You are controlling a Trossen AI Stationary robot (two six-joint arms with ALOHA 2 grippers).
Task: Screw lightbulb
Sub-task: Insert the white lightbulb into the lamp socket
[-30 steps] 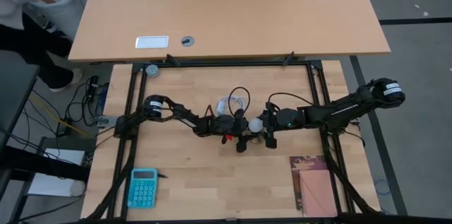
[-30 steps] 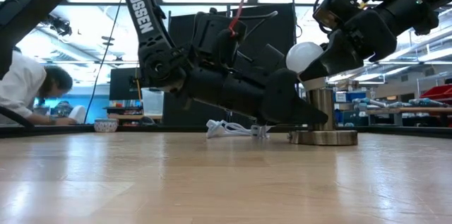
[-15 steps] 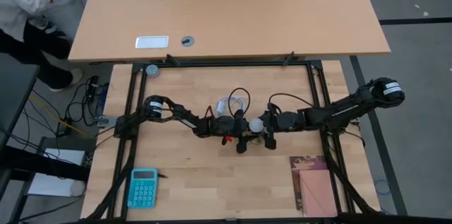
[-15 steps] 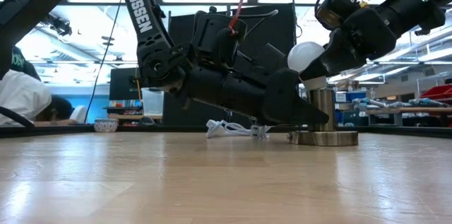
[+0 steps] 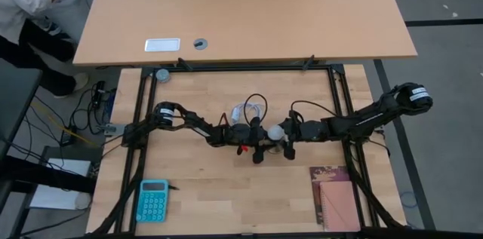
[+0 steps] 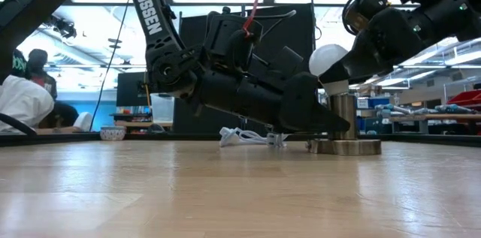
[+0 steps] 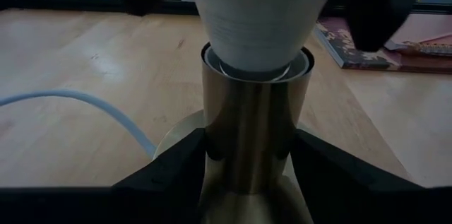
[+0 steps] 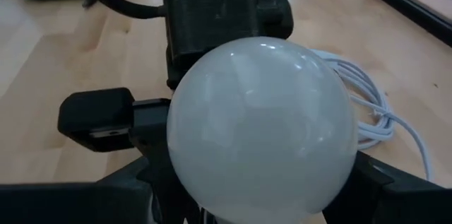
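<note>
The white lightbulb (image 6: 328, 59) stands tilted over a brass socket tube (image 7: 254, 139) at the table's middle. The bulb's narrow neck (image 7: 254, 19) is in the tube's open mouth. The tube rises from a round flat base (image 6: 346, 146) on the table. My left gripper (image 7: 251, 181) reaches in from the table's left, low and nearly level, and is shut on the tube. My right gripper (image 8: 261, 189) comes from the right, slanting down, and is shut on the bulb's globe (image 5: 275, 131). My left gripper pinches the socket's upright brass tube between its two fingers (image 7: 169, 174), low on the tube near the base. The fingers come level from the table's left. The socket stands upright with its base on the table. My right gripper holds the bulb's round globe (image 8: 261, 125) between its two fingers (image 8: 134, 181), one on either side. It comes from the table's right, slanting downward. The bulb leans, its neck (image 6: 334, 86) down in the socket's mouth.
A coiled white cable (image 5: 247, 111) lies just beyond the socket. A teal calculator (image 5: 153, 199) lies near left, and a book (image 5: 336, 194) near right. A black frame (image 5: 226, 67) borders the work surface. A person (image 5: 23, 5) is at the far left, off the table.
My right gripper has rolled at the wrist and its arm has shifted slightly. The bulb has gone a little toward the right in the low view, while its neck stays at the socket's mouth.
</note>
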